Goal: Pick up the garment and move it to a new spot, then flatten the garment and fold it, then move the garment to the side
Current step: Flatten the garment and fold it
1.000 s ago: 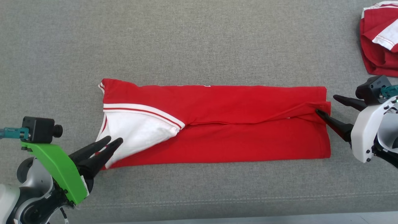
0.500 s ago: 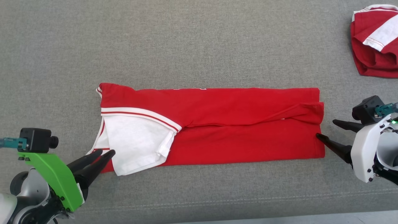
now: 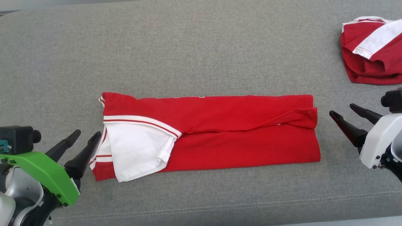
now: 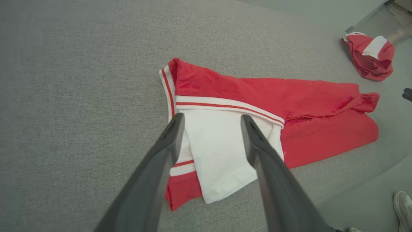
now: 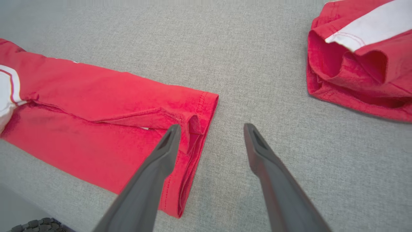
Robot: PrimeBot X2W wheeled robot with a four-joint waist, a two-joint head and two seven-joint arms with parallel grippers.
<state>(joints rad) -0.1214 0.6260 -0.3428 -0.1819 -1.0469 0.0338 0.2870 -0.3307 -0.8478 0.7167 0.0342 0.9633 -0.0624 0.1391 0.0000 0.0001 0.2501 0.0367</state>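
The garment (image 3: pixel 235 141) lies folded lengthwise into a strip; I judge the cross-fold and sideways move remain. My left jaws and right jaws stand open, empty, beside its ends.

The garment (image 3: pixel 220 131), a red shirt with white trim, is lying flat on the grey fabric surface (image 3: pixel 188 47). It is folded lengthwise into a long narrow band that is running left to right across the middle. Its far half is lying folded over toward the near side, with its edge running along the band's midline above the near half. At the left end a white sleeve (image 3: pixel 138 150) is covering the near corner. A white band with a thin red stripe is bordering the sleeve's far side. At the right end the hem (image 3: pixel 315 147) is lying fairly square, and the upper layer is bunching into a small ridge there.
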